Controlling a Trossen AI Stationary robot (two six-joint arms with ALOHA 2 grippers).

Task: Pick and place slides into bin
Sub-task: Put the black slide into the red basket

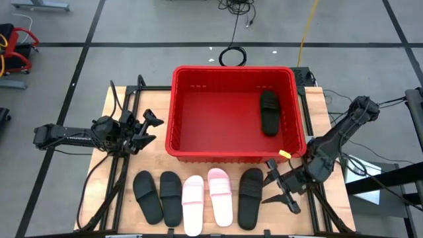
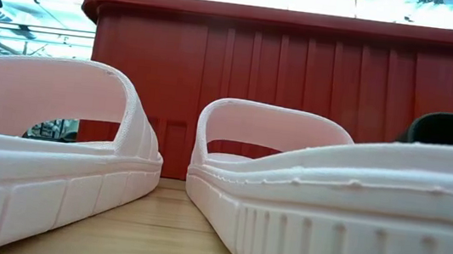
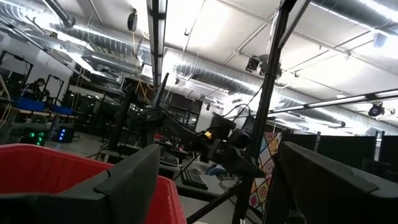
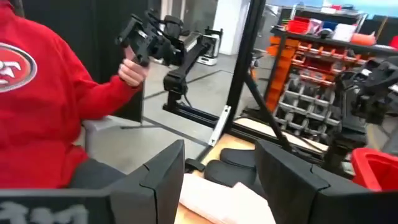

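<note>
Hovering beside your row of five slides (image 1: 195,198), the right gripper (image 1: 276,184) is spread wide, holding nothing; the left gripper (image 1: 147,130) likewise gapes empty. One black slide (image 1: 269,112) lies inside the red bin (image 1: 178,112).

It was a robotics lab or workshop. Exposed ceiling ducts (image 3: 205,65) ran overhead, and parts shelving (image 4: 311,81) stood beyond a taped concrete floor (image 1: 132,26).

Overhead view: even, bright illumination; only soft, short shadows under the bin (image 1: 179,112) and slides (image 1: 220,197) at lower centre. Low view: strong backlight blows out the top edge; the pale sandal (image 2: 353,214) at lower right is close and soft. Left wrist view: ceiling strip lights glare at upper right. Right wrist view: largely sharp, foreground fingers (image 4: 158,180) clear-edged.
</note>
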